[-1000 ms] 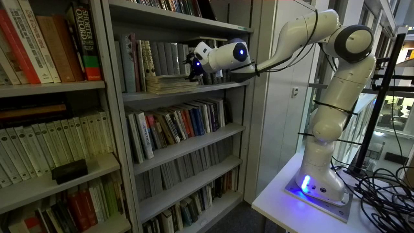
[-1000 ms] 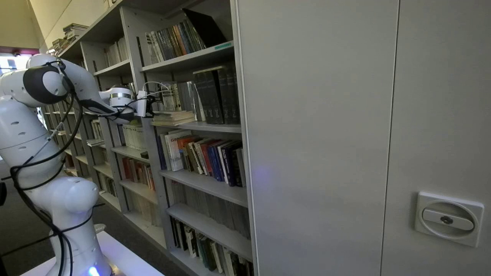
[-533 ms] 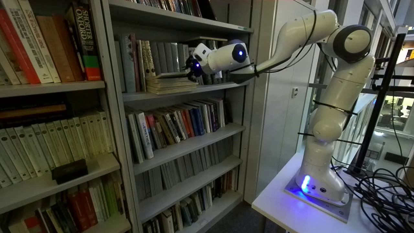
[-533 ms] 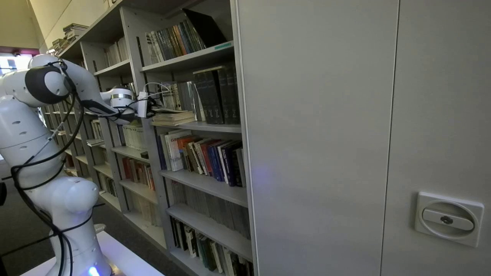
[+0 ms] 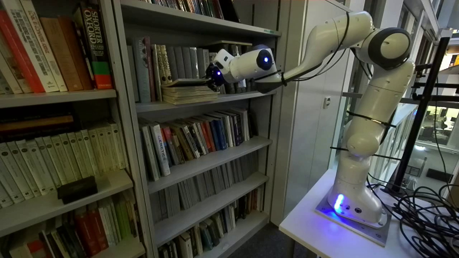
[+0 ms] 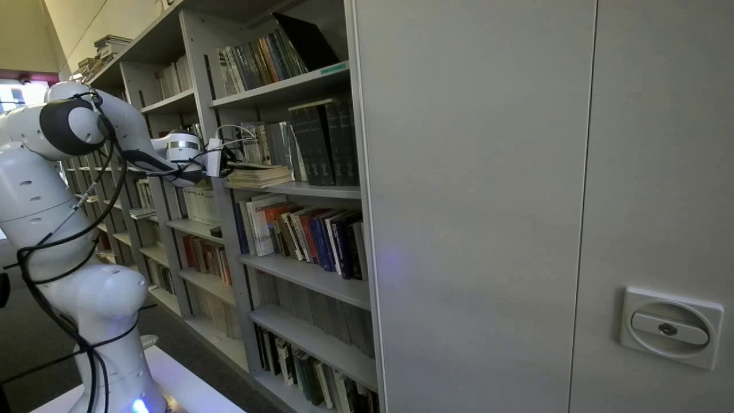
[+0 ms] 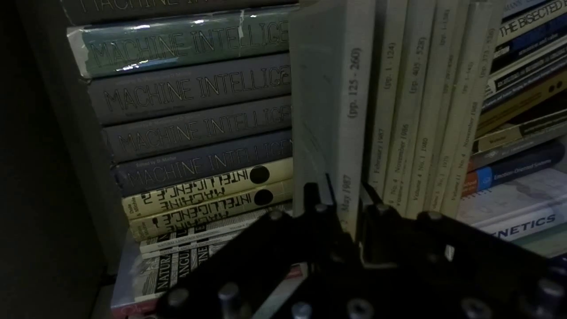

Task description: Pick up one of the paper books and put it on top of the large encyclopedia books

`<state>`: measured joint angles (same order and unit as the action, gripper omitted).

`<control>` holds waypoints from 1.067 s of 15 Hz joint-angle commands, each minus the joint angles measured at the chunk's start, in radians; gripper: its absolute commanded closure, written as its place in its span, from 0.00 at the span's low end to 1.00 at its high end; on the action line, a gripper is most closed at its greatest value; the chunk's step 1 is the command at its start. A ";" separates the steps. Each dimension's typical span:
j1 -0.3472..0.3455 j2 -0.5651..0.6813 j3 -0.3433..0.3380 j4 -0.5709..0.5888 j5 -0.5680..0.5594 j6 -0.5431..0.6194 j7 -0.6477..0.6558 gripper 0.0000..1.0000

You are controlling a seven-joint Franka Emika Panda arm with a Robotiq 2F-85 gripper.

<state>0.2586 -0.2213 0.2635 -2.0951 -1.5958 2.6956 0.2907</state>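
Several pale paper books point(image 5: 190, 95) lie flat in a pile at the front of the shelf. The fingers of my gripper point(image 7: 345, 188) stand close on either side of the top paper book point(image 7: 352, 133), whose spine reads May 1987; in the wrist view the pile appears turned sideways. In an exterior view this top book point(image 5: 184, 82) sits slightly raised and tilted above the pile, its end at my gripper point(image 5: 209, 78). The large encyclopedia books point(image 6: 314, 146) are tall dark volumes upright on the same shelf, towards its closed end; my arm partly covers them in an exterior view.
Upright grey and yellow Machine Intelligence books point(image 7: 195, 93) stand right behind the pile. Another shelf board point(image 5: 200, 23) runs overhead, and a lower shelf point(image 5: 215, 152) holds more books. The grey cabinet side point(image 6: 367, 229) bounds the encyclopedia end.
My gripper has closed its fingers about the top paper book and shifted slightly. That book now shows higher above the pile, with a dark gap under it.
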 commanded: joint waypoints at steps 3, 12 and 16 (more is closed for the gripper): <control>-0.008 -0.036 0.001 0.023 -0.053 -0.023 0.041 0.97; -0.016 -0.165 0.003 -0.014 -0.043 -0.142 0.010 0.97; -0.019 -0.220 0.012 -0.022 -0.100 -0.299 0.054 0.97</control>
<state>0.2582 -0.3711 0.2640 -2.0941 -1.6197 2.4875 0.2949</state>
